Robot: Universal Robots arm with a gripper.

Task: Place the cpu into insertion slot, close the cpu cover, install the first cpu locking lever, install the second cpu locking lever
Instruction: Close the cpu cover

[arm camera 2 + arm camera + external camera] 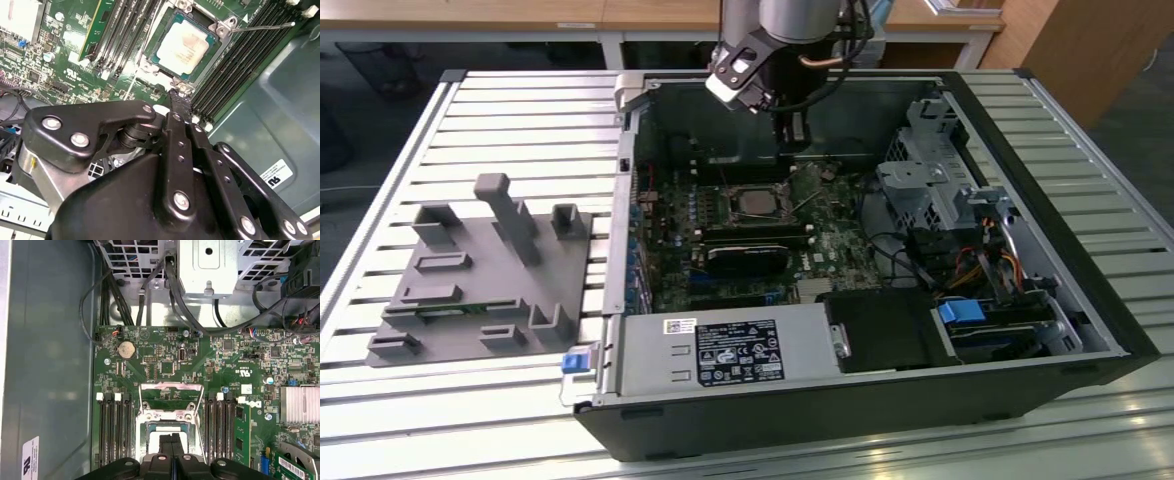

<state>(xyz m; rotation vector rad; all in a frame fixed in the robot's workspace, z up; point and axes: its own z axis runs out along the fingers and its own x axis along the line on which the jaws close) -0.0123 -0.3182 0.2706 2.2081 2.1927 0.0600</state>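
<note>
The cpu [182, 42], a square chip with a silvery-tan top, lies flat in the insertion slot [161, 59] on the green board. In the first wrist view the cpu cover [170, 386], a thin silver frame with a square window, stands swung open beyond the slot [167, 427]. A thin silver locking lever [260, 26] sticks out from one corner of the slot. My gripper [171, 442] hangs just above the slot's edge, fingers pressed together and holding nothing. In the exterior view the gripper [790, 140] is above the slot's right edge.
Long black memory slots [114, 425] flank the socket on both sides. A black graphics card [744, 258] lies in front of it in the exterior view. Drive cages and cables [947, 190] fill the case's right side. A grey fixture block [480, 270] sits on the slatted table.
</note>
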